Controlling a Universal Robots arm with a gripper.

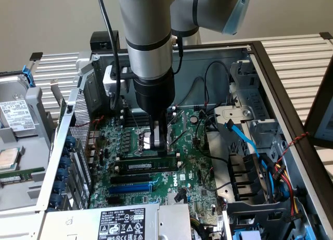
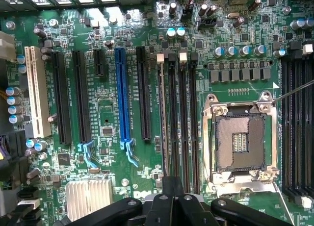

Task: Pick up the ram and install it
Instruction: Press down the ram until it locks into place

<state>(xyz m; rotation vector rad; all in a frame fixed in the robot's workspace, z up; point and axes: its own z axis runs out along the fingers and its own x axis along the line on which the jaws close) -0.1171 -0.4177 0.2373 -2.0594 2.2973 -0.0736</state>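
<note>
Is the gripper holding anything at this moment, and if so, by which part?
Nothing is held. The gripper is shut just above the ram, which already stands on edge in a slot on the motherboard.

The gripper's (image 1: 158, 146) body covers the middle of the ram (image 1: 145, 164) top edge in the exterior view; contact there cannot be told. In the wrist view the fingertips (image 2: 172, 184) hide the near end of the ram (image 2: 162, 118), seen edge-on. The arm (image 1: 151, 42) is cut off by the upper frame edge.

black cables (image 1: 208, 94) crossing above motherboard (image 1: 195, 169), drive cage (image 1: 250, 162) beside
</note>
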